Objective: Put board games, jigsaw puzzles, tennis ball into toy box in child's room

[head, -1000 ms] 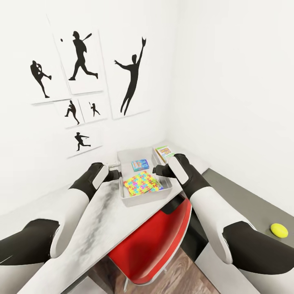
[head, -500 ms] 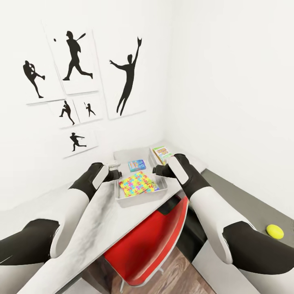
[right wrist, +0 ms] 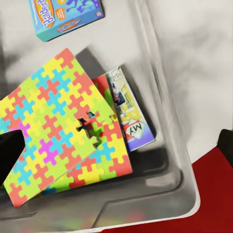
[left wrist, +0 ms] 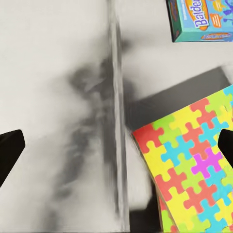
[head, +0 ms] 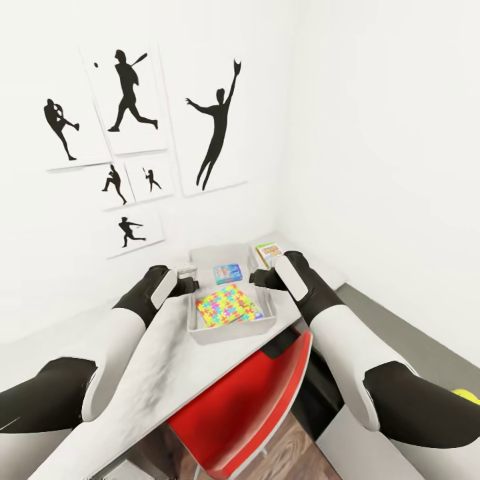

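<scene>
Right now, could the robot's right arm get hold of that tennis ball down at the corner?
Probably not without swinging round. The tennis ball lies low beside the right elbow, behind the right claw, which points ahead at the toy box rim. Nothing else blocks the way.

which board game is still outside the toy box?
The orange-green board game, lying on the table just past the toy box rim on the right claw side. The blue game and the white one lie inside.
</scene>
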Robot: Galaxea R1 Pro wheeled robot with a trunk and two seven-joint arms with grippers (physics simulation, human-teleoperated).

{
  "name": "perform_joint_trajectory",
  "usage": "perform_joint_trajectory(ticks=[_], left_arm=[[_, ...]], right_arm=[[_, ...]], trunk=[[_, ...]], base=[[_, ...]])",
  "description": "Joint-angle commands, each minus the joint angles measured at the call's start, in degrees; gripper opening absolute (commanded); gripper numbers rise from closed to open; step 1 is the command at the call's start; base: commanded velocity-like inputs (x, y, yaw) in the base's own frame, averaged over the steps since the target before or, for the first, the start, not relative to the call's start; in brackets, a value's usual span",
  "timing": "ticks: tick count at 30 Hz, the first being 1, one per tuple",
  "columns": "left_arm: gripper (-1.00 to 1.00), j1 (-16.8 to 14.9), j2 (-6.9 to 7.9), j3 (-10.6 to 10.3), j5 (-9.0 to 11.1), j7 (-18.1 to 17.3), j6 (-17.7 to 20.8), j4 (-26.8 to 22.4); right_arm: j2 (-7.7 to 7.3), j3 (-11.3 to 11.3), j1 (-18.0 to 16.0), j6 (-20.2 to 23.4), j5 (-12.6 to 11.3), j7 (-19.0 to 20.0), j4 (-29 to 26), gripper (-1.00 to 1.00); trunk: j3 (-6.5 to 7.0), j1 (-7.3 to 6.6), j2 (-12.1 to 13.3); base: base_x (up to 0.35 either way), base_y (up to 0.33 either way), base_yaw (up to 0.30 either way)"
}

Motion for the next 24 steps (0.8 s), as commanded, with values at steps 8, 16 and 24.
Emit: perform_joint_trajectory(ticks=[8,16,24], left_arm=[[1.0,-0.05,0.03,-0.36,0.59,0.43,0.19,-0.06],[1.0,-0.05,0.03,-0.35,0.59,0.4,0.21,-0.06],[1.0,-0.05,0.03,-0.35,0.59,0.33,0.15,-0.06]], right_arm=[[0.0,0.07,-0.05,0.12,-0.49,-0.52,-0.06,1.0],[0.0,0.09,-0.05,0.11,-0.49,-0.52,-0.06,1.0],[0.0,0.15,-0.05,0.11,-0.49,-0.51,-0.06,1.0]], trunk=[[-0.12,0.04,-0.12],[-0.12,0.04,-0.12],[-0.12,0.04,-0.12]], base=[[0.01,-0.009,0.116],[0.096,-0.076,0.004],[0.038,-0.036,0.0]])
